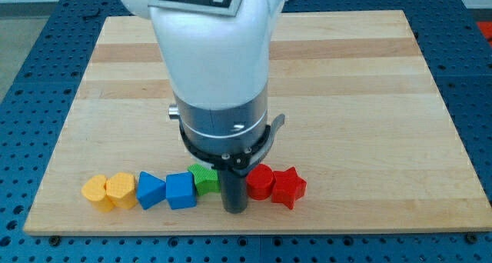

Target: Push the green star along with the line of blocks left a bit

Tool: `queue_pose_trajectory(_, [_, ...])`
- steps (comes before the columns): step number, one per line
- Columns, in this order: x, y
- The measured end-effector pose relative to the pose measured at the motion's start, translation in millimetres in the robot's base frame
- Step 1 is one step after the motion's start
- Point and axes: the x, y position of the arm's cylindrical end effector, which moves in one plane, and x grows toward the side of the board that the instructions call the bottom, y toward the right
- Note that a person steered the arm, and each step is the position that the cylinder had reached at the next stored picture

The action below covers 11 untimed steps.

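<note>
Lower centre: rod tool's tip (234,210), holding nothing, just right of green plastic star (204,177). Pushing step underway; next, steady leftward shove along row.

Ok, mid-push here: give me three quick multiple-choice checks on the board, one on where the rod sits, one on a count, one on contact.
1. My tip sits:
A. between the green block and the red blocks
B. left of the yellow blocks
C. at the view's top

2. Blue blocks in the row:
A. one
B. two
C. four

3. The red star and the red block beside it:
A. stacked
B. far apart
C. touching

Answers: 1 A, the rod stands in the gap right of green. 2 B, the blue block and the second blue block sit side by side. 3 C, no gap shows between them.
</note>
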Motion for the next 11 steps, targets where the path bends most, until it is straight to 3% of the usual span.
queue_pose_trajectory(4, [-81,-3])
queue_pose_trajectory(6, [-39,-7])
queue_pose_trajectory(11, [17,-6])
